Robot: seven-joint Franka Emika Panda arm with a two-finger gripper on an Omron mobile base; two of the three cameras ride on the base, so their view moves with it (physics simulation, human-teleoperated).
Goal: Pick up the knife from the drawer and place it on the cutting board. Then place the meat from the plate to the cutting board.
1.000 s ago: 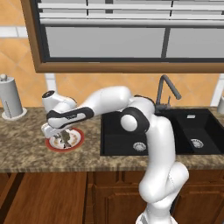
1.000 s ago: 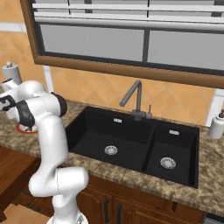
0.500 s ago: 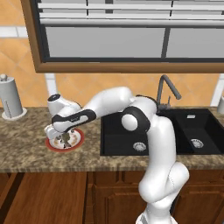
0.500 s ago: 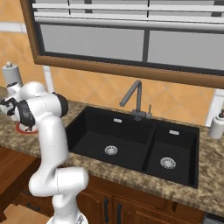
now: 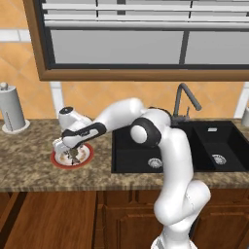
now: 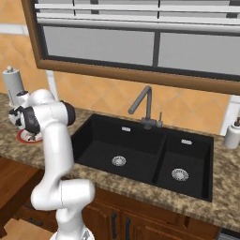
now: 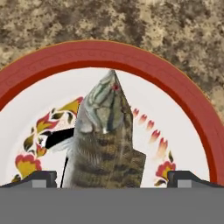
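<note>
The white arm reaches from the lower right toward nine o'clock, over the speckled stone table (image 5: 29,170). Its pincer (image 5: 73,154) hangs low over the plate (image 5: 58,160), fingers spread, with the dark meat (image 5: 74,154) between them. At ten o'clock from the plate stands a paper towel roll (image 5: 12,109). At three o'clock lies the black sink (image 5: 214,151) with its dark faucet (image 5: 187,99).

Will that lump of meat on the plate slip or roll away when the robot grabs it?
Probably not roll: the meat is an uneven, pointed chunk, not round, lying on the flat plate. It may slip a bit, since its sides slope between the open gripper fingertips. It looks large against the plate, but likely light.
</note>
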